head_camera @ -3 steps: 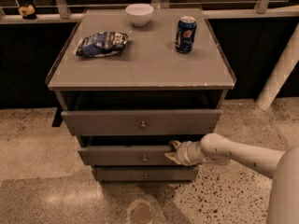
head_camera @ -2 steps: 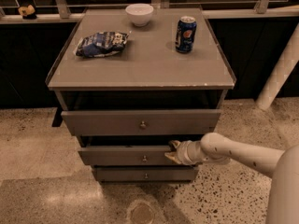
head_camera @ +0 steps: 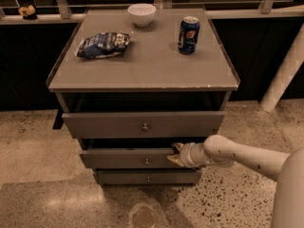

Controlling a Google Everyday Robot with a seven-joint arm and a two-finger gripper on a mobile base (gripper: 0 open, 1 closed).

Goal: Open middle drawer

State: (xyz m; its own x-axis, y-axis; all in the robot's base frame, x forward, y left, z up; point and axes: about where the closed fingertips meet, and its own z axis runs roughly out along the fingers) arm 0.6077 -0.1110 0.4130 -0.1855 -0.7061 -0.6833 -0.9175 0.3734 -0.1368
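Gripper at middle drawer front

Found on the front of the cabinet (head_camera: 142, 70), second of three fronts down: the middle drawer (head_camera: 118, 159), grey, flat, medium in height and width. Carries one small round metal knob (head_camera: 147, 161) at mid-width of the cabinet front. Shows a dark gap along its upper edge, under the top drawer (head_camera: 104, 124). Sits above the narrowest front, the bottom drawer (head_camera: 123, 177).

Located at the cabinet front, right of the knob, against the upper edge of the middle drawer: the gripper (head_camera: 175, 155). Enters on a pale arm (head_camera: 242, 156) from the cabinet's right side, level with the middle front. Does not touch the knob. Jaw state: cannot tell.

Recorded on the cabinet top: a white bowl (head_camera: 141, 14) at the rear edge near centre; a blue soda can (head_camera: 188, 34), upright, on the rear right; a blue chip bag (head_camera: 102, 44), lying flat, on the left. All three well apart from one another.

Noted around the cabinet's foot: speckled stone floor (head_camera: 38, 175). Noted beyond the cabinet's right side: a leaning white post (head_camera: 285, 70).
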